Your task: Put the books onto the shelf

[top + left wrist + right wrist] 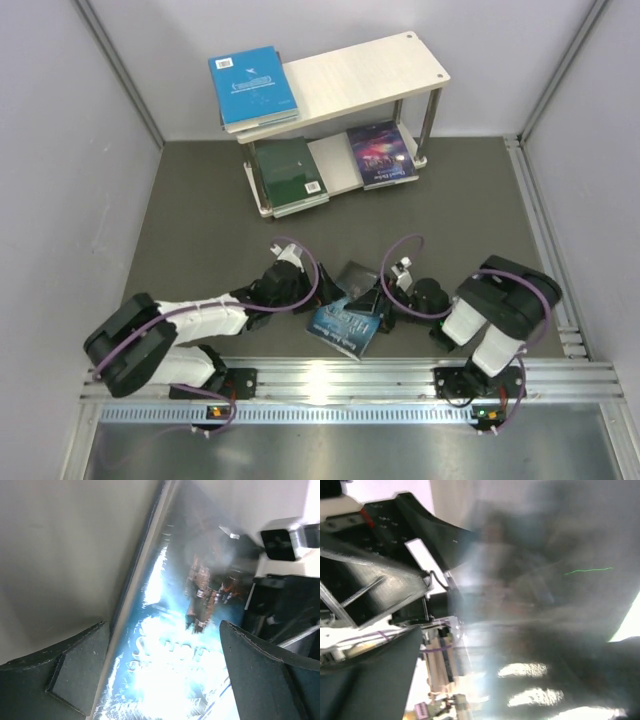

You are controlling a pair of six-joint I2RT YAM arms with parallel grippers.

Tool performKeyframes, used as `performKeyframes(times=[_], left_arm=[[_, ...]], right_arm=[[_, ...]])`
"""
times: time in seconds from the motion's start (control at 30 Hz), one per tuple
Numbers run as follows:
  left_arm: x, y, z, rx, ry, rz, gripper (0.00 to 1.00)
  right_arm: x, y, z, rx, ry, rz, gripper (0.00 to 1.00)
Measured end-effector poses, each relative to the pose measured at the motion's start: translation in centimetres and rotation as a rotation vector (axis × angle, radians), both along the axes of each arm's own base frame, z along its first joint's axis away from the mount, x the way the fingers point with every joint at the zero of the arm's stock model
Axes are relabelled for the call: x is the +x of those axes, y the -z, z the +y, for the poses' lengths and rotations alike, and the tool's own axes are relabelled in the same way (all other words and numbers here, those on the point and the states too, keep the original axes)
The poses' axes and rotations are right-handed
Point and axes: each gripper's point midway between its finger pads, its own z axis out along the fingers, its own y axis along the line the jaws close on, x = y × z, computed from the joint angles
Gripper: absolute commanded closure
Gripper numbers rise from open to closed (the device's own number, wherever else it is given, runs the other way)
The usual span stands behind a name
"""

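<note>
A blue glossy book (343,328) lies on the dark mat between my two arms. The upper part of its cover is dark. My left gripper (318,293) is open over the blue book (165,680), whose cover fills the space between the wide-apart fingers (75,670). My right gripper (385,303) is open at the same book (555,580), which blurs across its view; a gap shows beside the left finger (370,680). The shelf (370,70) holds blue books (252,88) on top, and a green book (288,172) and a starry book (381,152) below.
An aluminium rail (330,380) runs along the near edge under both arm bases. Pale walls with metal frame posts (120,70) close in the mat (200,220) on the left, right and back.
</note>
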Motion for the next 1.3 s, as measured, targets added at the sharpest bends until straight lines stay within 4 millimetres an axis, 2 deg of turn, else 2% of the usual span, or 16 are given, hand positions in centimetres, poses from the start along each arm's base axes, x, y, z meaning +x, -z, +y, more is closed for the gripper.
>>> performKeyframes(times=[0.1,0.17,0.27,0.3,0.37,0.4,0.47,0.63,0.77,0.9,1.07,1.2,1.3], left_arm=[[-0.5,0.0,1.4,0.051,-0.020,0.009,0.04],[-0.6,0.2,1.8,0.067,-0.026,0.019,0.04],[-0.9,0.7,2.1,0.073,-0.029,0.033,0.05],[-0.9,0.8,2.0,0.066,-0.030,0.033,0.05],[-0.9,0.7,1.7,0.045,-0.030,0.035,0.05],[-1.0,0.7,1.6,0.034,-0.028,0.035,0.05],[-1.0,0.7,1.5,0.019,-0.029,0.035,0.05],[-1.0,0.6,1.8,0.024,-0.036,0.032,0.03],[-1.2,0.0,3.3,0.089,-0.048,0.008,0.01],[-0.4,-3.1,4.0,0.091,-0.061,-0.091,0.01],[0.4,-7.5,4.7,0.007,-0.087,-0.224,0.01],[0.1,-10.3,5.0,-0.110,-0.086,-0.314,0.01],[-0.7,-11.6,4.7,-0.199,-0.057,-0.361,0.01]], right_arm=[[0.5,-0.6,-0.1,-0.034,0.018,-0.021,0.04],[0.9,-0.6,-0.2,-0.068,0.031,-0.027,0.07],[1.5,-0.3,-0.6,-0.120,0.057,-0.032,0.31],[1.6,0.0,-0.8,-0.142,0.063,-0.029,0.55],[1.8,1.2,-1.3,-0.199,0.082,-0.006,0.72],[1.8,1.5,-1.4,-0.206,0.089,0.012,0.87],[2.4,0.2,-0.7,-0.161,0.093,-0.005,1.00],[3.0,-0.3,-0.1,-0.153,0.086,-0.024,1.00],[3.0,-1.4,-0.1,-0.185,0.066,-0.064,1.00],[3.1,-4.4,-1.0,-0.204,0.052,-0.165,1.00],[2.3,-9.0,-1.1,-0.114,0.004,-0.226,1.00],[1.0,-12.6,-0.4,0.015,-0.061,-0.258,1.00],[0.0,-15.1,0.0,0.103,-0.110,-0.282,1.00]])
